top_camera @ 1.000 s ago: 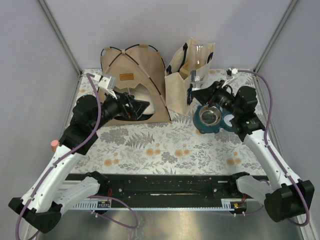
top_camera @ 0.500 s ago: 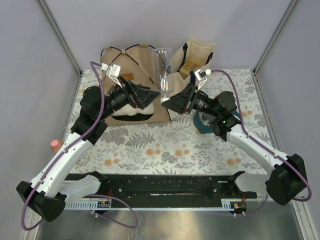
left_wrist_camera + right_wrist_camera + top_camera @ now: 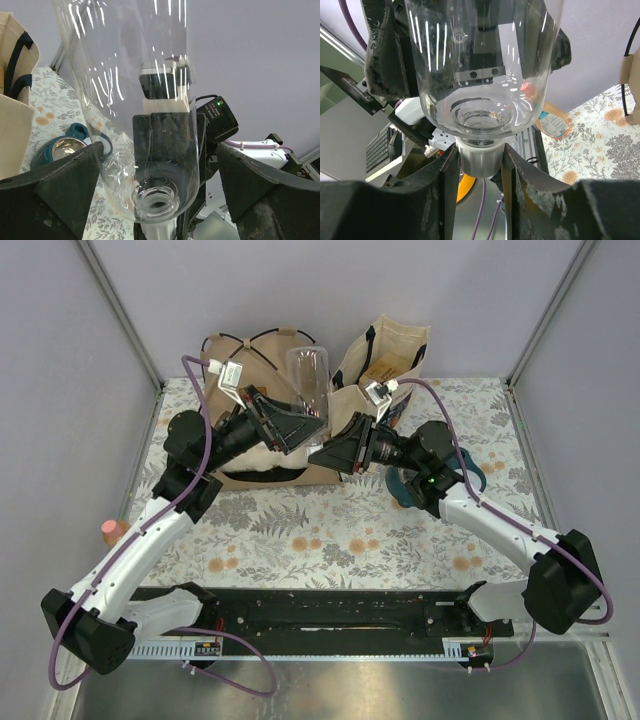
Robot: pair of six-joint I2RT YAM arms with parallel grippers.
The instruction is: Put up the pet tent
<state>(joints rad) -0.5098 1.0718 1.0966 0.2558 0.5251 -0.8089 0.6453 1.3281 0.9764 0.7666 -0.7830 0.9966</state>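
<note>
The tan pet tent (image 3: 258, 352) stands at the back left with its black poles arched, partly hidden behind my left arm. My right gripper (image 3: 333, 452) is shut on the white cap (image 3: 480, 159) of a clear plastic bottle (image 3: 306, 378) and holds it upside down in the air in front of the tent. The bottle fills the right wrist view (image 3: 480, 60). My left gripper (image 3: 298, 426) is open wide, one finger on each side of the bottle's lower body (image 3: 150, 165), and the fingers (image 3: 50, 195) do not touch it.
A cream tote bag with navy handles (image 3: 388, 358) stands right of the tent. A teal bowl (image 3: 412, 486) lies under my right arm. A white pillow (image 3: 262, 463) shows in the tent doorway. A small pink object (image 3: 108, 529) sits at the left table edge.
My right gripper carried the bottle left from the tote bag towards the tent. My left gripper rose from the tent doorway and now brackets the bottle. The bottle has tilted slightly.
</note>
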